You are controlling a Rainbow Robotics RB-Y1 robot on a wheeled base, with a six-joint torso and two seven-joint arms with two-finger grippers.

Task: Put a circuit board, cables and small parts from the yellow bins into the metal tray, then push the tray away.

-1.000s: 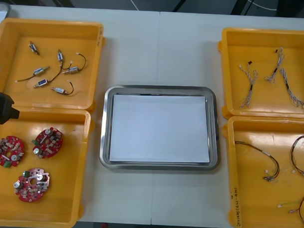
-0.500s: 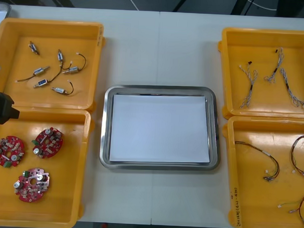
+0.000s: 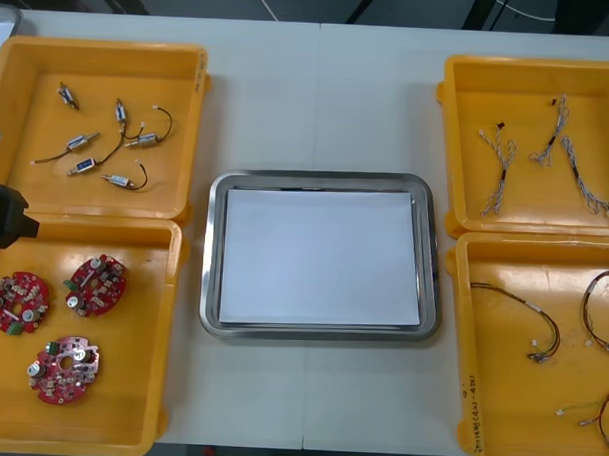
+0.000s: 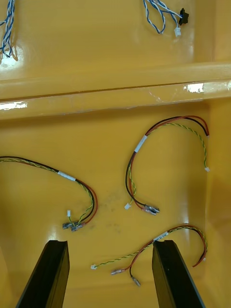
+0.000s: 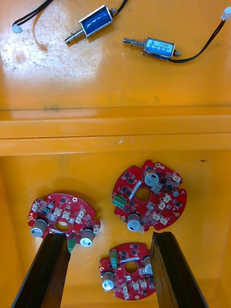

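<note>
The metal tray point(image 3: 211, 255), white inside, lies between the yellow bins with nothing in it. Three round red circuit boards point(image 3: 95, 285) lie in the near left bin point(image 3: 128, 402). My left gripper point(image 5: 109, 236) hangs open above them, one board point(image 5: 149, 195) just beyond its fingers and another point(image 5: 127, 272) between them. Small metal parts point(image 3: 97, 141) lie in the far left bin point(image 3: 180, 74). My right gripper point(image 4: 109, 243) is open over the near right bin point(image 3: 499, 395), above red and yellow cables point(image 4: 166, 159). Blue and white cables point(image 3: 537, 156) lie in the far right bin point(image 3: 530, 81).
A black part of my left arm point(image 3: 3, 215) shows at the table's left edge, over the wall between the two left bins. Bare table point(image 3: 319, 98) stretches beyond the tray to the far edge.
</note>
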